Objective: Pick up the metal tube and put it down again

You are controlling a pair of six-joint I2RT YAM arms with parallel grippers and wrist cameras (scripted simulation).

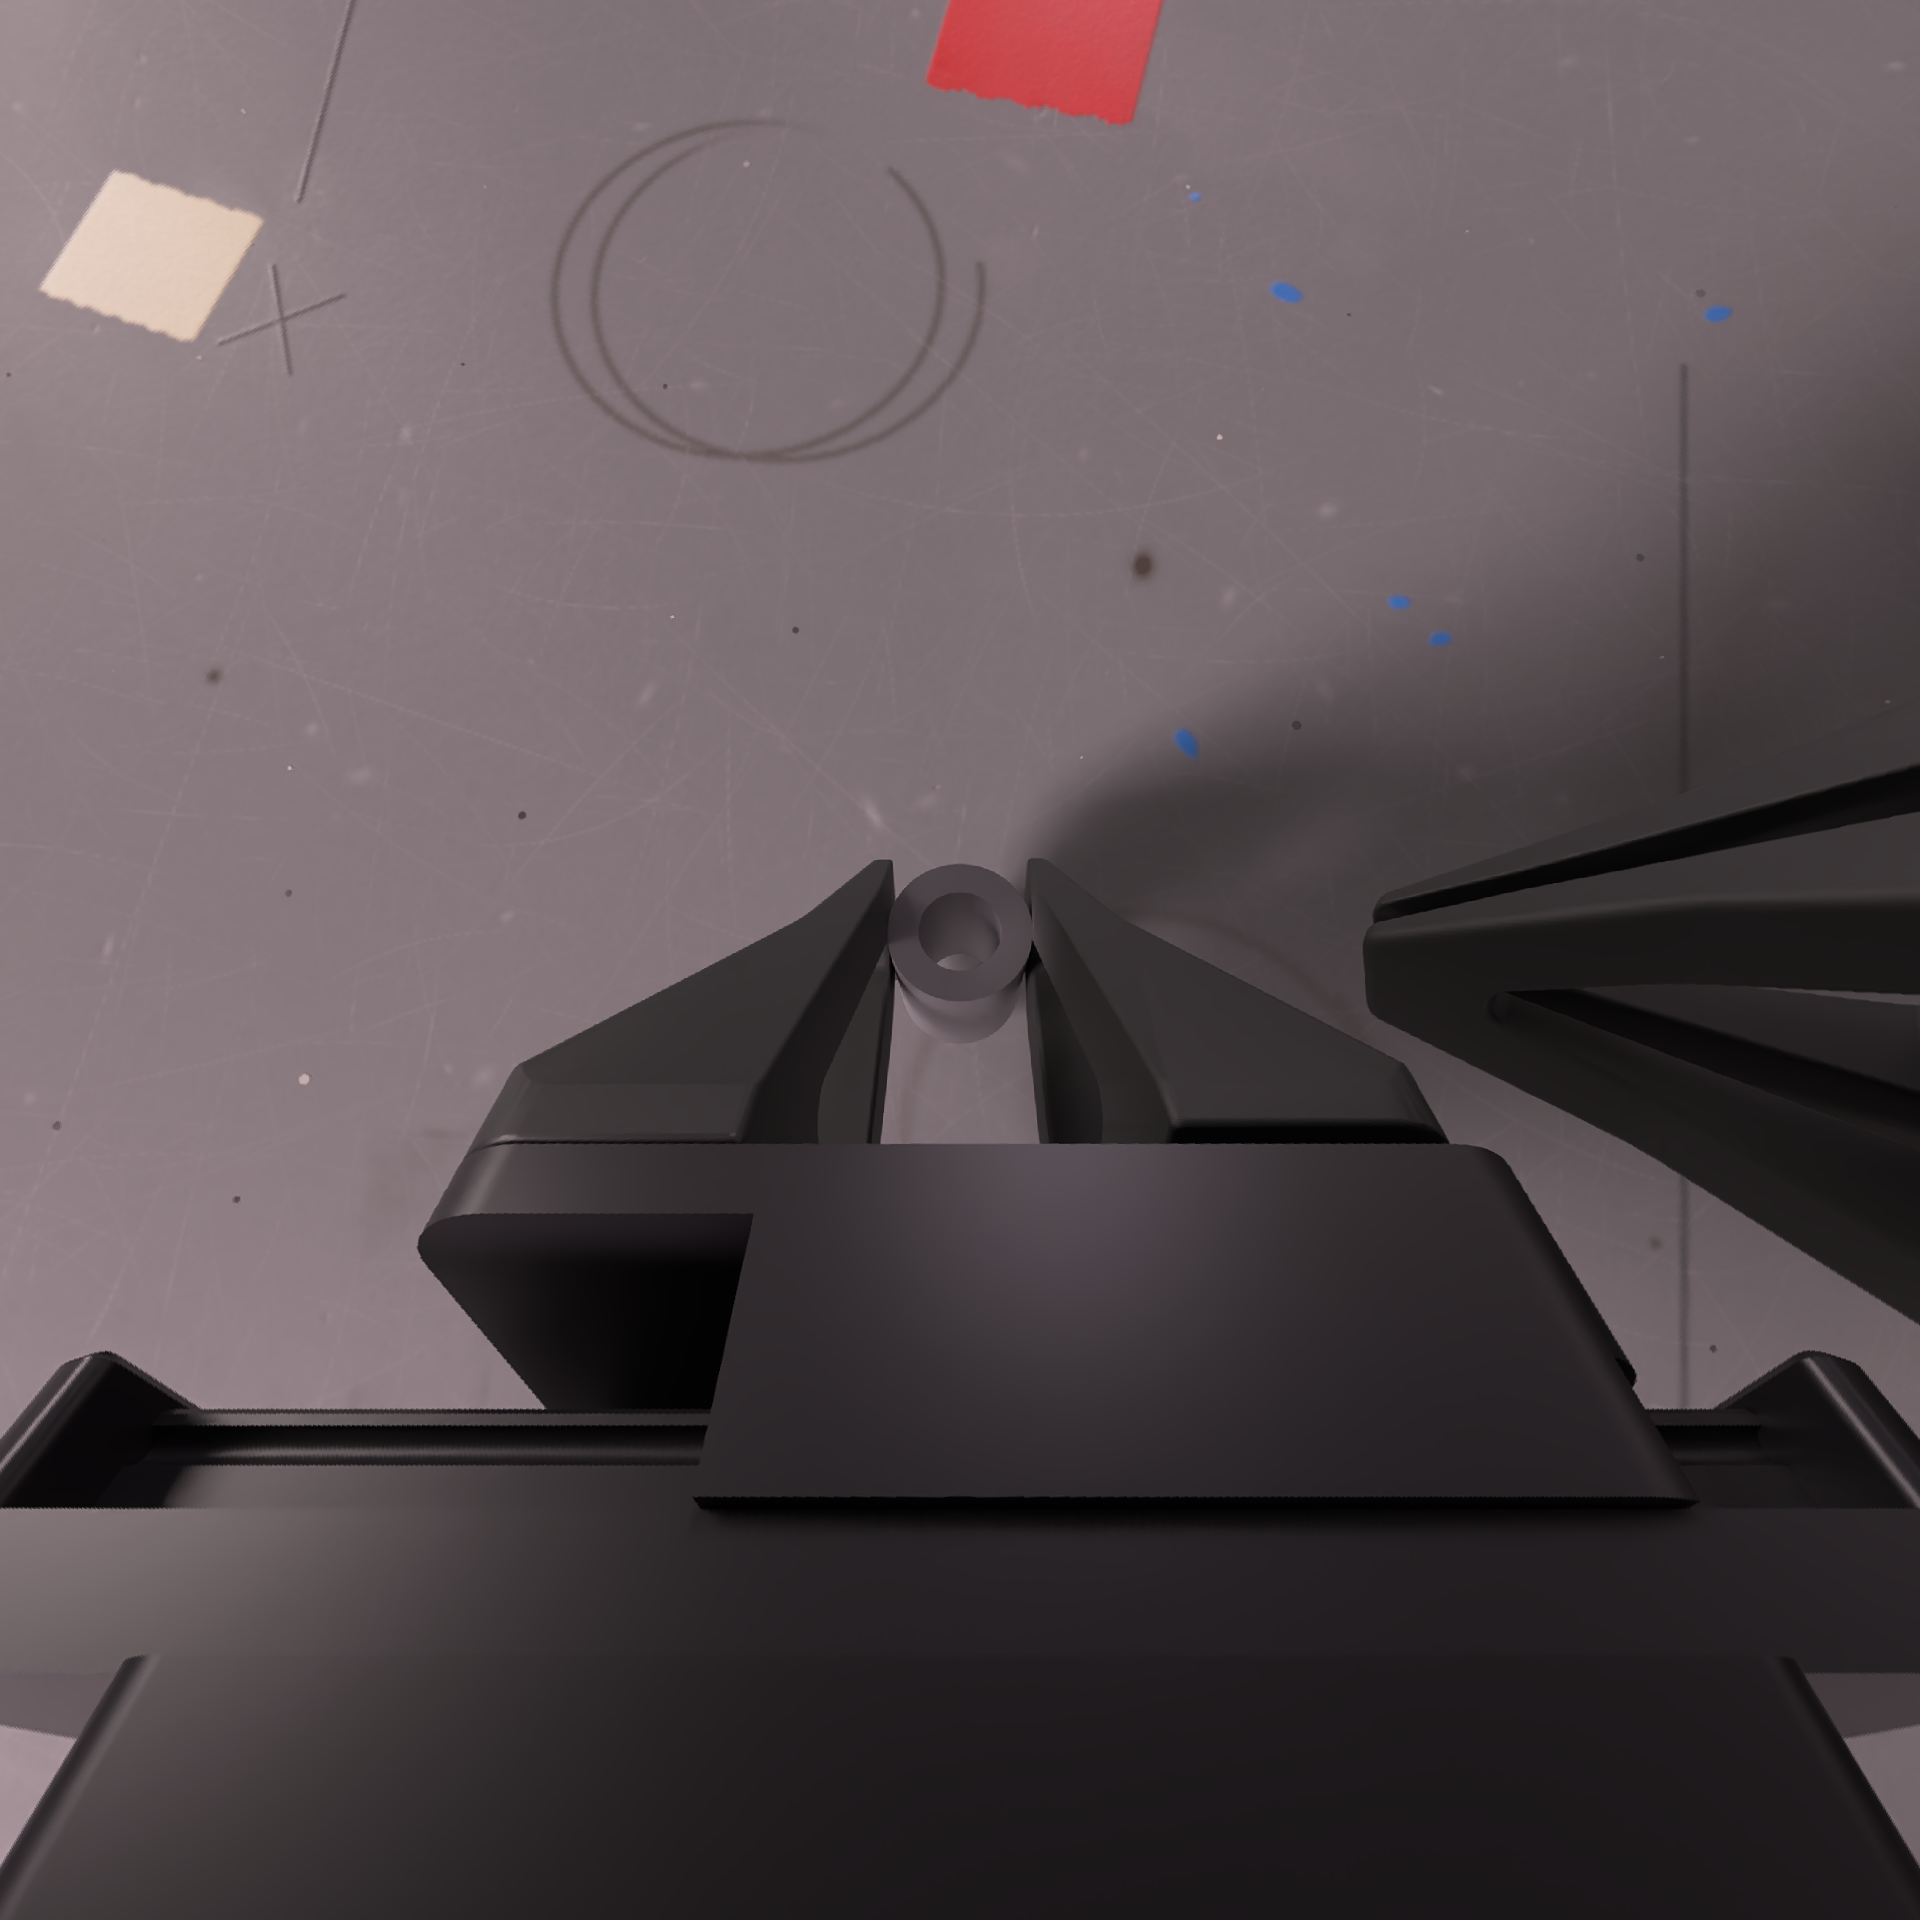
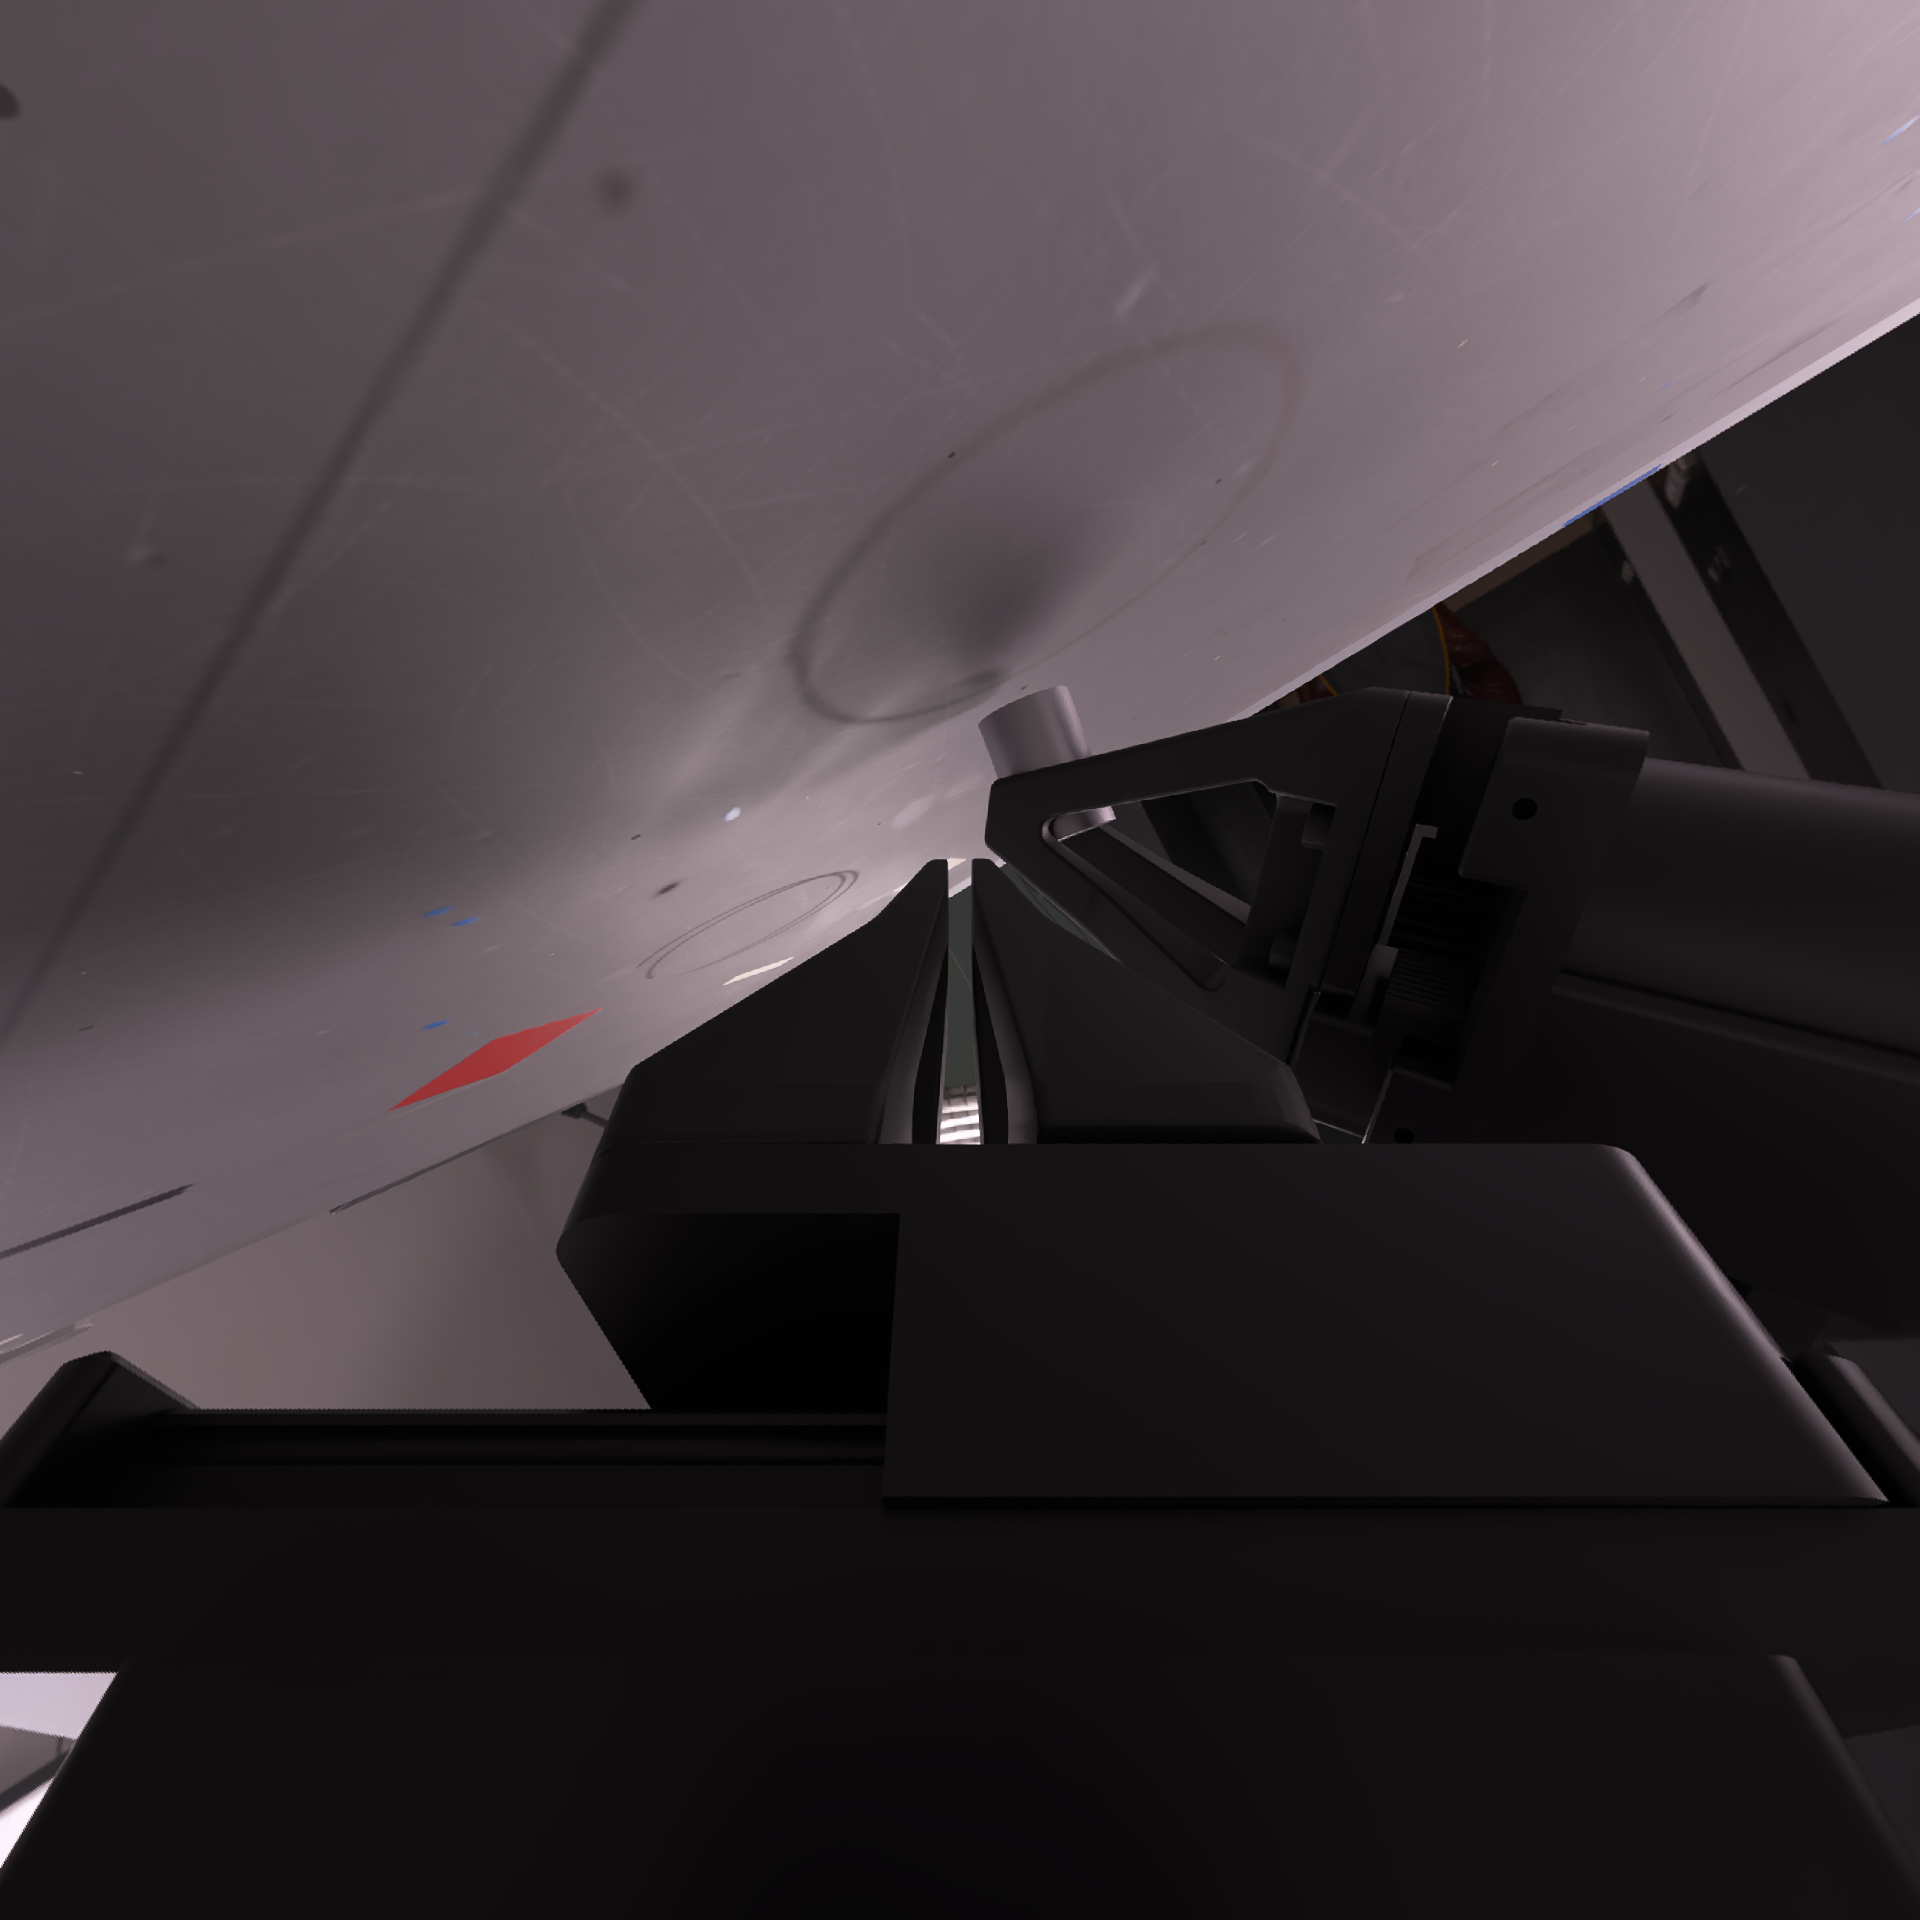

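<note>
- Left gripper (image 1: 959, 914) is clamped on the metal tube (image 1: 958, 948); both black fingers press the tube's sides, jaws narrow, only the tube's width apart.
- Left wrist view looks straight down the tube's bore: grey, short, hollow, its open end facing the cam.
- Right wrist view shows the same tube (image 2: 1034, 724) as a short silver cylinder sticking out past the left gripper's (image 2: 1023, 790) fingertips, seemingly clear of the table (image 2: 520, 416), tho contact can't be judged for sure.
- Right gripper (image 2: 961, 868) has its fingers drawn nearly together w/ just a thin slit between, nothing in it. It sits just beside the left gripper, near side in its own view.
- In the left wrist view the right gripper (image 1: 1382, 935) pokes in from the right edge, tips close to the left one but apart from the tube.
- Table is grey, scuffed, w/ pencil-like circle marks (image 1: 769, 291) far ahead, a red tape patch (image 1: 1044, 47) at the far edge of view, a beige tape patch (image 1: 151, 255) far left w/ a small X mark beside it, and blue flecks (image 1: 1286, 293) scattered right.
- Dark shadow spreads over the table on the right, behind the grippers.
</note>
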